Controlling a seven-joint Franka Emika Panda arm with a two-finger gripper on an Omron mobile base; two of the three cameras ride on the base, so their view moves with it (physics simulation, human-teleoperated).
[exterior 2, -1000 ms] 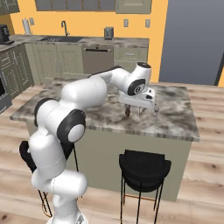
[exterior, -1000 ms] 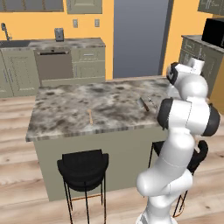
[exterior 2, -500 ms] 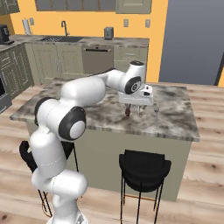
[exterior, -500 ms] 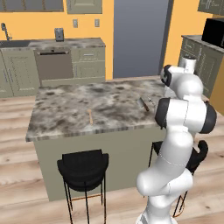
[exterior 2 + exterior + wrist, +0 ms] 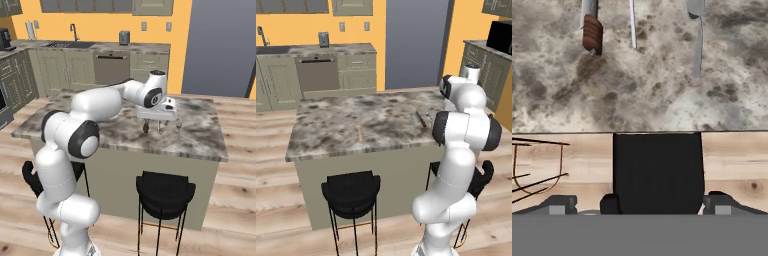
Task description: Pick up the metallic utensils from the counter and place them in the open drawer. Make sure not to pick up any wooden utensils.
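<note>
Silver utensils (image 5: pixel 696 35) lie beyond the spread fingers (image 5: pixel 562 203).

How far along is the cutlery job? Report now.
Done: nothing yet; three metallic utensils lie on the counter. In hand: nothing; the open gripper hovers near them. Left: move all three to the drawer and leave the wooden stick.
</note>
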